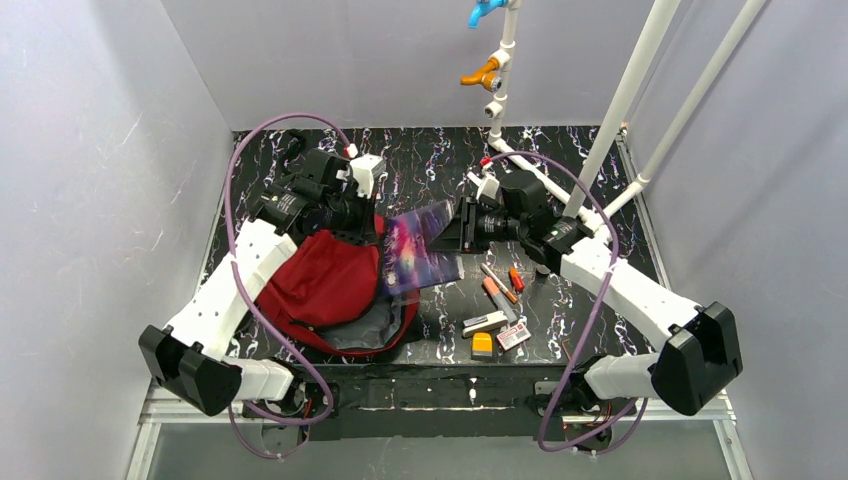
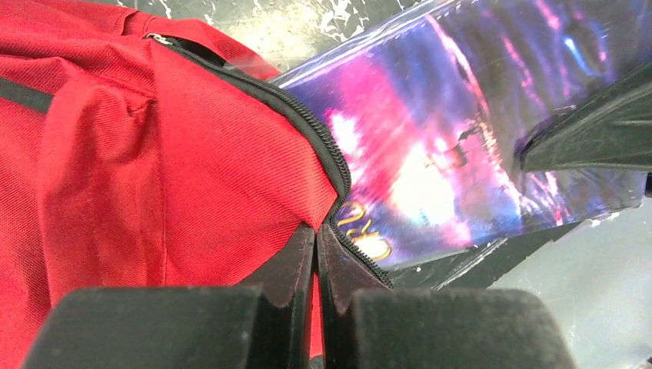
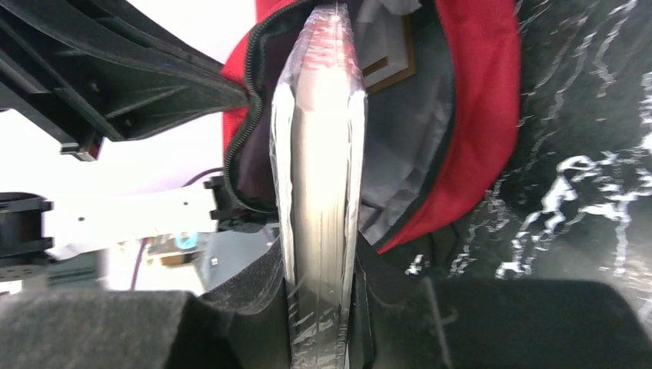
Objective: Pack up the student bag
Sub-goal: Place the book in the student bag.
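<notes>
Book (image 3: 319, 154) partway inside student bag (image 1: 320, 280)

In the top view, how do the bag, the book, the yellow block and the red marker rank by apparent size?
1. bag
2. book, partly hidden in the bag
3. yellow block and red marker: both small, too alike to rank

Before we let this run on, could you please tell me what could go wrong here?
1. The book is in glossy wrap, so it might slip in the right gripper.
2. The left gripper pinches only the zip edge of the bag; the fabric could pull free and the mouth sag shut.
3. The book's corner may snag on the zip.
</notes>
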Robot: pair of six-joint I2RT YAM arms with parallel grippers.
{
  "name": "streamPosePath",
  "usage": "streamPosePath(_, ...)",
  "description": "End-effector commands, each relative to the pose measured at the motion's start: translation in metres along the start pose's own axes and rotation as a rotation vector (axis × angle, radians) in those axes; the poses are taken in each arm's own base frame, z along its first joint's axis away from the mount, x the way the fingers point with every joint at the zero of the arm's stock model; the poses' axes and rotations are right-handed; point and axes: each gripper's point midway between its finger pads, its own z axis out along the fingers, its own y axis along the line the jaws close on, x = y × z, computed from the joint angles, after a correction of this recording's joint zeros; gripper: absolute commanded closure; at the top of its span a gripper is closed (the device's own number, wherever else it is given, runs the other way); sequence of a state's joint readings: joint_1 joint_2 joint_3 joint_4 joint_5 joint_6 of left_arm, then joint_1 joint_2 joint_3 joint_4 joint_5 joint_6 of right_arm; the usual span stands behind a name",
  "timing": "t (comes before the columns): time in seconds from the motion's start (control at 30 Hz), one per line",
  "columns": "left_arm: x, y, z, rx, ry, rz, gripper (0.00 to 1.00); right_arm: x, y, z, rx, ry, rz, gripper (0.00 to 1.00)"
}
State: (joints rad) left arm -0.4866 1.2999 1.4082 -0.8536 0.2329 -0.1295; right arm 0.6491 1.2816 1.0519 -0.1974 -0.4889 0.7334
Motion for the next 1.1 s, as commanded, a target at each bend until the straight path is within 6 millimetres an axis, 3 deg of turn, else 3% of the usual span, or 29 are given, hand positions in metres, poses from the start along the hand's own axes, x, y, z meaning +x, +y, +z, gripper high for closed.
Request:
streamPosePath(0.0,-0.001,-0.015,0.001,0.092,0.008,0.012,1.0,-0.012,0.061,-0.001,-0.323,-0.003,0.157,0.99)
streamPosePath(0.13,0.003,-0.008,0.0,0.041,0.009,-0.02,1.0,-0.028,0.073,-0.001,-0.473,-0.095,0.293,0.99)
streamPosePath(0.17,0.004,-0.006,0.0,0.029,0.011,-0.036,0.94,-0.032,0.076,0.0,-0.487,-0.1,0.3,0.99)
streamPosePath(0.23,0.012,-0.002,0.0,0.001,0.019,-0.079,0.7,-0.041,0.084,0.0,-0.522,-0.116,0.309,0.99)
streamPosePath(0.3,0.025,0.002,-0.001,-0.022,0.027,-0.106,0.54,-0.043,0.083,0.002,-0.529,-0.119,0.327,0.99)
streamPosePath(0.53,0.067,0.01,0.0,-0.172,0.034,-0.1,0.32,-0.039,0.075,0.01,-0.586,-0.096,0.4,0.99)
streamPosePath(0.8,0.07,0.03,0.0,-0.322,0.036,-0.059,0.45,-0.028,0.065,0.017,-0.548,-0.083,0.395,0.99)
streamPosePath(0.93,0.072,0.022,0.006,-0.279,0.067,-0.063,0.51,-0.028,0.065,0.016,-0.522,-0.096,0.367,0.99)
streamPosePath(1.03,0.072,0.015,0.012,-0.233,0.073,-0.066,0.64,-0.029,0.067,0.015,-0.52,-0.096,0.354,0.99)
streamPosePath(1.07,0.071,0.017,0.011,-0.248,0.074,-0.06,0.8,-0.029,0.069,0.014,-0.523,-0.095,0.348,0.99)
